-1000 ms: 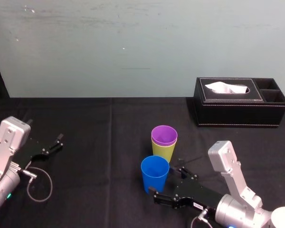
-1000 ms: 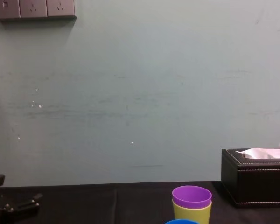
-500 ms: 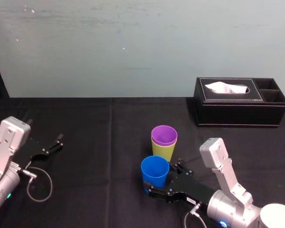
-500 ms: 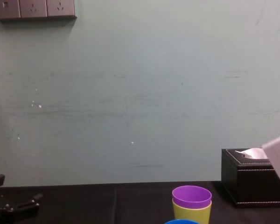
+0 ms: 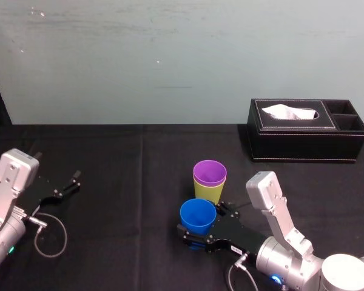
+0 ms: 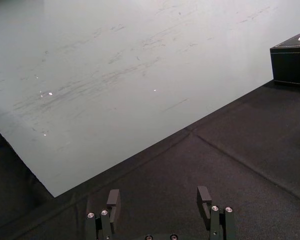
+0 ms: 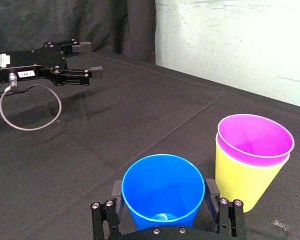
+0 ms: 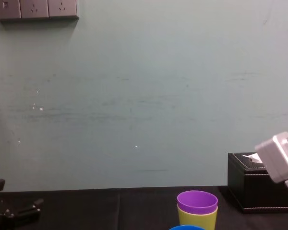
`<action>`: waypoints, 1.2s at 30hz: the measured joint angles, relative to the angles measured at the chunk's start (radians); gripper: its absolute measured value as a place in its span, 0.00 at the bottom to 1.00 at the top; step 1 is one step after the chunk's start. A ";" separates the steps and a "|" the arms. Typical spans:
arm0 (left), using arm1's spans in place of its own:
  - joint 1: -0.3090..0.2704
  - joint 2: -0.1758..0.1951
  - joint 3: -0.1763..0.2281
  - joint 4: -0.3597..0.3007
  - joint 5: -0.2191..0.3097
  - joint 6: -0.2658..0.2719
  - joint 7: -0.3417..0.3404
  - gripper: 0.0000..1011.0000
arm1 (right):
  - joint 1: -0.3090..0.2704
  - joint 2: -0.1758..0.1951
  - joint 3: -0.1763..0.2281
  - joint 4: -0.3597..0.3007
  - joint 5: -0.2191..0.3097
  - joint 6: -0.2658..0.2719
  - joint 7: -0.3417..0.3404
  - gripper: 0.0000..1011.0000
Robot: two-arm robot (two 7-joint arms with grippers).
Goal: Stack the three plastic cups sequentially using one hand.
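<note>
Blue cup (image 7: pixel 162 192) fills the right gripper's (image 5: pixel 193 233) spread fingers, purple cup (image 5: pixel 209 172) nested in yellow-green cup (image 5: pixel 208 193) crowds its far finger, bare tablecloth (image 5: pixel 127 182) ahead lies free

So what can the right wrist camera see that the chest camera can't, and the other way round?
Right wrist view, not chest: the right gripper, its open fingers on either side of the blue cup, and the cable loop by the left gripper. Chest view, not right wrist: the wall sockets up high and the black tissue box. Both: the purple cup nested in the yellow-green cup, the blue cup (chest catches just its rim), and the idle left gripper.
</note>
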 joint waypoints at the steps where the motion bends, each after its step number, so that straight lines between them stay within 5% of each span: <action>1: 0.000 0.000 0.000 0.000 0.000 0.000 0.000 0.99 | 0.002 -0.002 0.000 0.002 -0.001 0.000 0.000 0.99; 30: 0.000 0.000 0.000 0.000 0.000 0.000 0.000 0.99 | 0.023 -0.027 -0.003 0.034 -0.009 0.019 0.004 0.99; 36: 0.000 0.000 0.000 0.000 0.000 0.000 0.000 0.99 | 0.023 -0.027 -0.003 0.034 -0.009 0.019 0.004 0.88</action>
